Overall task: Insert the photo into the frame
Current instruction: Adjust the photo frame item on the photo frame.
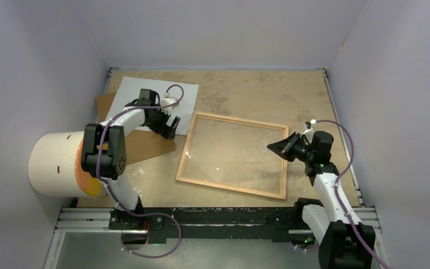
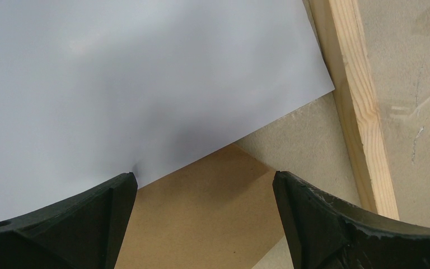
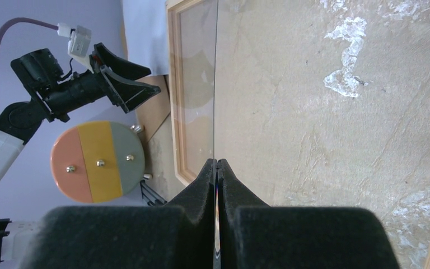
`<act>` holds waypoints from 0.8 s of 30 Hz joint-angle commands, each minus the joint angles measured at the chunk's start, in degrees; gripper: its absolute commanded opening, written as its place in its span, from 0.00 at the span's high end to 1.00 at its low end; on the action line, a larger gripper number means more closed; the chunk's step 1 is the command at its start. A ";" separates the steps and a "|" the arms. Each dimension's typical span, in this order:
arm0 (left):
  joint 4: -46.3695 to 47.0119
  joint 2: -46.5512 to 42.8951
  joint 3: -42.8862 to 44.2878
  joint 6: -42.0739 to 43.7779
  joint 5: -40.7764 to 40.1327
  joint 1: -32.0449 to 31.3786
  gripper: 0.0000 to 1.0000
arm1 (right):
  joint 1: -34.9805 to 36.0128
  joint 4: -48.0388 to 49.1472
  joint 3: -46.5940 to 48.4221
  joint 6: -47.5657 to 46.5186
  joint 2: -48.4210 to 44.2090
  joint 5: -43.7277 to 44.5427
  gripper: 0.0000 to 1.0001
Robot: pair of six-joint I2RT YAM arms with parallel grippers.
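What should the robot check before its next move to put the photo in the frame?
1. Left pincer open above a corner of the white-backed rectangular photo: ok.
2. Photo gripped: not ok, pincer empty.
3. Right pincer shut on the clear glass pane: ok.
4. Brown fibreboard backing board apart from the light-wood rectangular frame: ok.
5. Photo's picture side: cannot tell, white back up.

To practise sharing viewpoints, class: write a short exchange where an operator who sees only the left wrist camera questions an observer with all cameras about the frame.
Operator: Is the photo in the frame yet?
Observer: No, the frame holds no photo; the table shows through it.
Operator: Where is the right gripper?
Observer: The right gripper is shut, at the frame's right side.
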 commanded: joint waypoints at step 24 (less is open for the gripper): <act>1.71 -0.64 -1.53 0.73 -0.11 -1.58 0.00 | -1.41 7.17 -1.81 1.58 -2.41 -4.10 1.00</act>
